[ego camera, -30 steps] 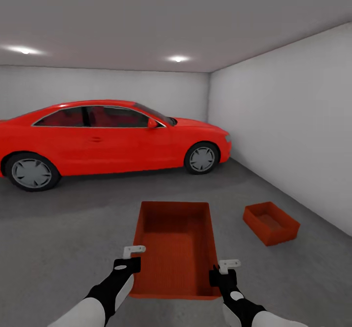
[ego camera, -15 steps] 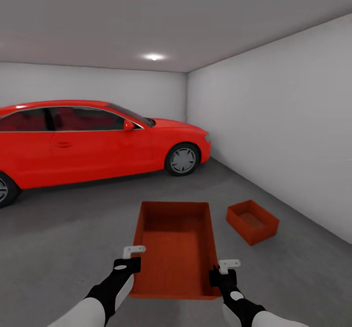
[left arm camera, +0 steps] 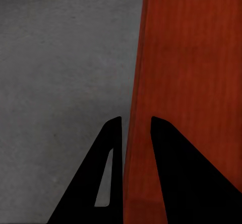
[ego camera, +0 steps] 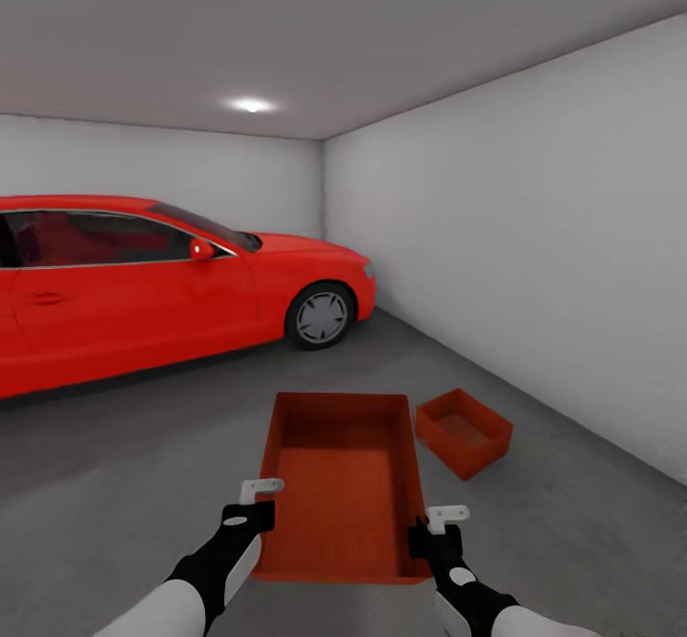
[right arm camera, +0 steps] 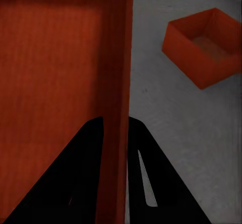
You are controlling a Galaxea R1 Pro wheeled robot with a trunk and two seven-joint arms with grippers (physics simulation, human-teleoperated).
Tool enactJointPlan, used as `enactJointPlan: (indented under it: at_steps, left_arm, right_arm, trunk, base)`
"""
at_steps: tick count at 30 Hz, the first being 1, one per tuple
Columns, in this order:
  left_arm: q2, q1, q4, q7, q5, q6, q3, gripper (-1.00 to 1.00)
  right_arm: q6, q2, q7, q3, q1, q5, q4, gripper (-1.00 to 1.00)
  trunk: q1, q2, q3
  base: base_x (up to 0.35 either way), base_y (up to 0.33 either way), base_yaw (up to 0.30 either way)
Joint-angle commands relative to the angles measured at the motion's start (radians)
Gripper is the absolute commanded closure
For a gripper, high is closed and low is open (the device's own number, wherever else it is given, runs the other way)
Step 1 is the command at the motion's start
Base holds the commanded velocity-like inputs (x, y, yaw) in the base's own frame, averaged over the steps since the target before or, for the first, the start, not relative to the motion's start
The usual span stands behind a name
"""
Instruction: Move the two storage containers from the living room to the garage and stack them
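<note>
I hold one orange-red storage container (ego camera: pixel 343 484) level in front of me, above the dark grey garage floor (ego camera: pixel 114 465). My left gripper (ego camera: pixel 256 513) is shut on its left wall (left arm camera: pixel 133 148), and my right gripper (ego camera: pixel 427 534) is shut on its right wall (right arm camera: pixel 117 133). The second storage container (ego camera: pixel 463 432) sits on the floor ahead and to the right, near the white wall; the right wrist view also catches this floor container (right arm camera: pixel 204 45).
A red car (ego camera: pixel 153 284) is parked at the left, its front wheel (ego camera: pixel 322 317) near the back corner. A plain white wall (ego camera: pixel 534 236) runs along the right side. Open concrete lies between the car and the container on the floor.
The whole view has swung to the right: car and floor container have shifted left in the picture, and the container looks about as far away as before. Both grippers keep the same hold on the carried container.
</note>
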Motion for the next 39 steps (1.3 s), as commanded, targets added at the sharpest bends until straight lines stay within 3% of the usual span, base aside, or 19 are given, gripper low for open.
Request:
enactJointPlan:
  at_steps: [1, 39]
  left_arm:
    - [0.001, 0.0, -0.004, 0.013, -0.005, 0.007, 0.003, 1.0]
    - [0.001, 0.0, -0.005, 0.013, -0.005, 0.008, 0.003, 1.0]
  right_arm:
    - [-0.006, 0.001, -0.008, -0.021, -0.001, -0.021, 0.003, 1.0]
    - [-0.006, 0.001, -0.008, -0.021, -0.001, -0.021, 0.003, 1.0]
  trunk:
    - [0.001, -0.001, -0.002]
    - [0.001, -0.001, -0.002]
  base:
    - [0.32, 0.126, -0.277]
    - [0.304, 0.195, -0.277]
